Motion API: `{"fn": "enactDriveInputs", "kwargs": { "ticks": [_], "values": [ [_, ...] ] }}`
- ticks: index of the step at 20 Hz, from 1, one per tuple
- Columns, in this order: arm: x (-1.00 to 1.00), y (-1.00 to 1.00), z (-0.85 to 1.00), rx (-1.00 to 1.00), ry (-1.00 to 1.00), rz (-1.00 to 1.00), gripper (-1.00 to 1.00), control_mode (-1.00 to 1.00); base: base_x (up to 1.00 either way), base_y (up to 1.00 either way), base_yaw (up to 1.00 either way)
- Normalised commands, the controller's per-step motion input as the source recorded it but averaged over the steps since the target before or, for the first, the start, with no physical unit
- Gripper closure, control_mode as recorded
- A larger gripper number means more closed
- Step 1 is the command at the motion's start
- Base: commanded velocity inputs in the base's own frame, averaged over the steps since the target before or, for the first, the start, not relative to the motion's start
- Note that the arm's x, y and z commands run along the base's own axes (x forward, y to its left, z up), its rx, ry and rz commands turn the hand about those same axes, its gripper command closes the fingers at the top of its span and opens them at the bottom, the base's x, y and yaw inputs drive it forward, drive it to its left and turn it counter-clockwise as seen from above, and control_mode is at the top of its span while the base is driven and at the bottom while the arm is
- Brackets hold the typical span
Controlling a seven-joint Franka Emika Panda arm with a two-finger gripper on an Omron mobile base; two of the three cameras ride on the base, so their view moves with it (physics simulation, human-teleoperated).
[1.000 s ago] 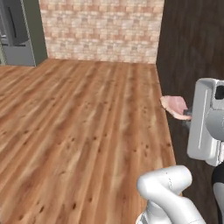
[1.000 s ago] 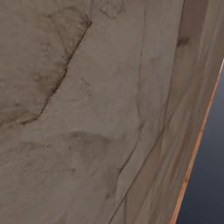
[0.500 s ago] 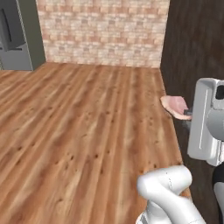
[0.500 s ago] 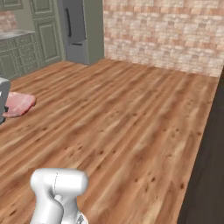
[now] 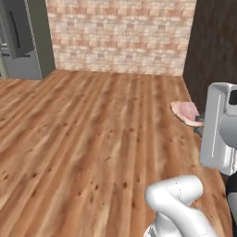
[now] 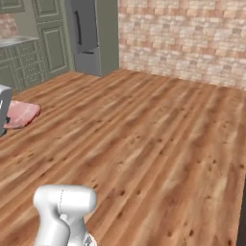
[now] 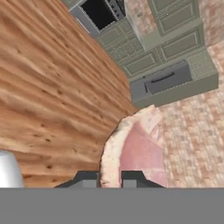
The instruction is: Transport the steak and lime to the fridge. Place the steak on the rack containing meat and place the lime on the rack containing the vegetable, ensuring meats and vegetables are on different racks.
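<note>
End effector [image 7: 110,178] clamps steak [image 7: 141,148] btwn its tips.

No writing, label, brand mark, number or sign could be read anywhere, nothing legible on the fridge [image 6: 91,36], nothing on the brick wall [image 5: 120,34], nothing on the green cabinets [image 6: 45,41]

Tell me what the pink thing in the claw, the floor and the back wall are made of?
The steak looks like raw meat: soft pink with a pale fatty edge. The floor looks like glossy wooden planks with grain and knots. The wall looks like matte reddish-tan brick, with visible mortar lines.
</note>
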Motion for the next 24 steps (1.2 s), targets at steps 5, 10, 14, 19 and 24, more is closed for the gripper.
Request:
{"fn": "enactDriveInputs", "kwargs": {
  "ticks": [5, 10, 14, 19, 24],
  "values": [
    [0.00, 0.00, 0.00, 0.00, 0.00, 0.00, 1.00, 1.00, 1.00, 0.70, 0.00],
    [0.00, 0.00, 0.00, 0.00, 0.00, 0.00, 1.00, 1.00, 1.00, 0.38, 0.00],
    [0.00, 0.00, 0.00, 0.00, 0.00, 0.00, 1.00, 1.00, 1.00, 0.43, -0.01],
    [0.00, 0.00, 0.00, 0.00, 0.00, 0.00, 1.00, 1.00, 1.00, 0.75, -0.04],
    [0.00, 0.00, 0.00, 0.00, 0.00, 0.00, 1.00, 1.00, 1.00, 0.72, -0.04]
  ]
}}
